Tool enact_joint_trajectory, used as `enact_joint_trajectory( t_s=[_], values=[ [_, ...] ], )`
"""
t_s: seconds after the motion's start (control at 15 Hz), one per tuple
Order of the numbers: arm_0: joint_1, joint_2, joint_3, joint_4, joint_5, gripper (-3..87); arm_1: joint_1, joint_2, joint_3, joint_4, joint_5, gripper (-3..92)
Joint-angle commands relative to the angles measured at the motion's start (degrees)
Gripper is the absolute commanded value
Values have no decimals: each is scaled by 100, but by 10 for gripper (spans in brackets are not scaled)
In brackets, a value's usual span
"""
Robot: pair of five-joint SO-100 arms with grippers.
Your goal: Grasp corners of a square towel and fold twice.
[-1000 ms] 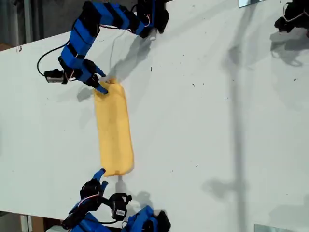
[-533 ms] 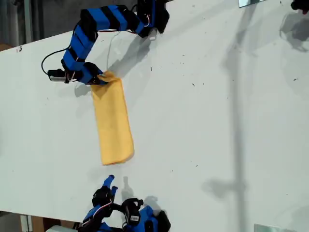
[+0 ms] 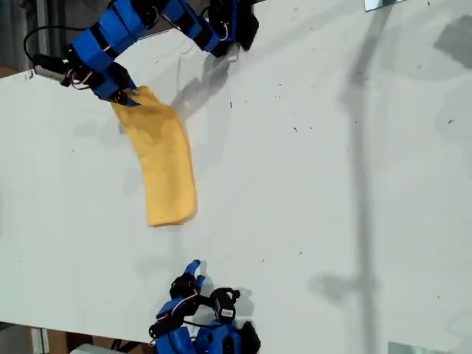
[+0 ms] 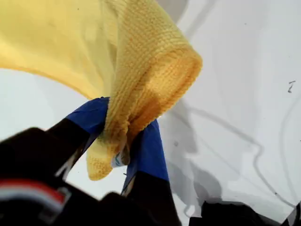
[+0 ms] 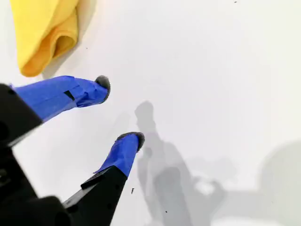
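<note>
Pinching one end of the square towel (image 3: 164, 166), my first gripper (image 4: 123, 146) had its blue-taped jaws closed on a bunched corner (image 4: 109, 155) of the yellow-orange cloth. A small white tag (image 4: 118, 160) showed between the jaws, tucked against the hem. Beyond the jaws the cloth rose as a rolled fold and spread away in a hanging sheet over the white table (image 4: 244, 84). In the exterior view the same gripper (image 3: 125, 96) sat near that view's upper left, with the towel trailing from it as a long folded strip; the gripped end looked lifted, and the far end lay on the table (image 3: 332, 184) toward the lower middle of that view.

My second gripper (image 5: 120, 110) stood with its jaws open and nothing between them, only bare table beneath. The towel's free end (image 5: 44, 35) lay a little beyond one fingertip (image 5: 101, 84), apart from it and not touching. In the exterior view this gripper (image 3: 193, 267) was at the bottom edge, near the strip's lower end with a clear gap of table between them.
</note>
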Motion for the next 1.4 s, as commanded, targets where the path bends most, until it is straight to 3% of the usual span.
enact_joint_trajectory(
  t_s=[0.0, 0.13, 0.33, 0.53, 0.73, 0.87, 0.93, 1.13, 1.33],
  values=[
    [-70, -123, 79, -149, -18, 173, 659, 598, -448, 158, -9, -1],
    [-79, -237, 141, -396, 26, 173, 475, 624, -694, 88, -79, -1],
    [-62, -809, 272, -993, -62, 173, -1011, -861, -2101, -237, -580, -1],
    [-35, -870, 264, -993, -123, 173, -2013, -1986, -2725, -1063, -1011, -1],
    [-35, -861, 308, -1037, -132, 173, -2566, -2742, -2689, -2241, -1424, -1],
    [-35, -835, 334, -1037, -149, 173, -2760, -3208, -2812, -2593, -1547, 8],
    [-44, -835, 343, -1046, -132, 173, -2812, -3146, -2812, -2646, -1617, 198],
    [-62, -835, 352, -1063, -88, 173, -2514, -1512, -2610, -2197, -1767, 491],
    [-70, -826, 360, -1072, -70, 173, -1424, 940, -2030, -1134, -1749, 502]
  ],
)
